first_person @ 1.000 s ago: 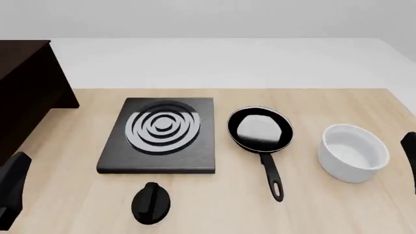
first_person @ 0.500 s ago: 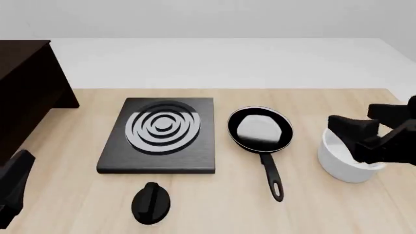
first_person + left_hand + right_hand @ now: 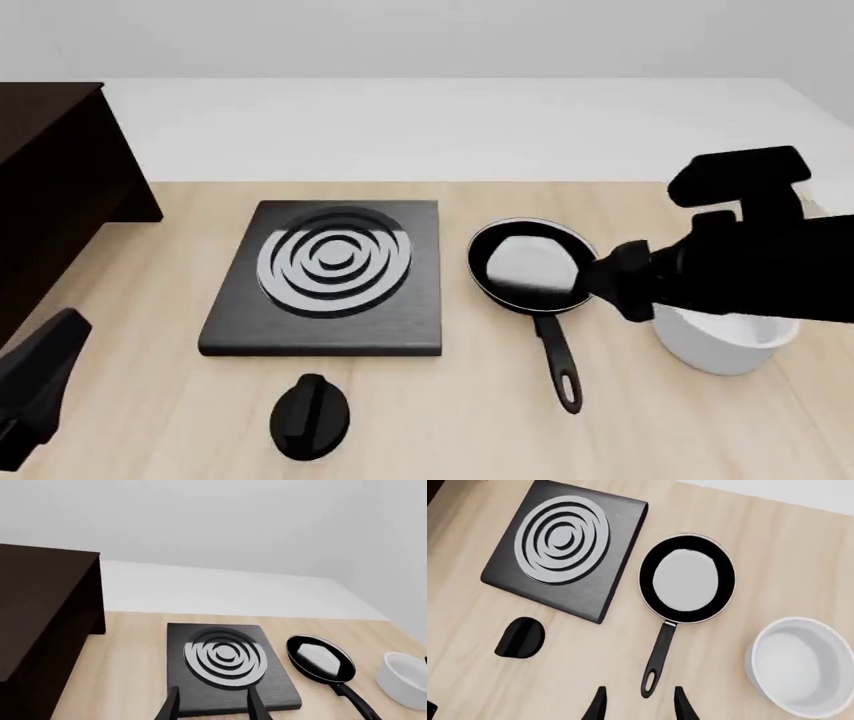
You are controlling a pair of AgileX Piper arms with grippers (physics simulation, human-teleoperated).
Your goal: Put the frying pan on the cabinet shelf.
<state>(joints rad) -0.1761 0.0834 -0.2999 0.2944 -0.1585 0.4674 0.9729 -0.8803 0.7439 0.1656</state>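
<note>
Just ahead of your right hand (image 3: 637,705), fingers spread and empty, lies the frying pan (image 3: 686,578) on the bench: looped handle end nearest, bowl beyond. Your spread left hand (image 3: 212,705) sits farther off.

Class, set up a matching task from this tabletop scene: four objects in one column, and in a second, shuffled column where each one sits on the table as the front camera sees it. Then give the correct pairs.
Objects
1. frying pan
2. white pot
3. stove plate
4. cabinet

Places
A. far left edge of the table
B. right end of the table, partly hidden by the right arm
C. between the stove plate and the white pot
D. between the cabinet and the frying pan

Pairs: 1-C, 2-B, 3-D, 4-A
</note>
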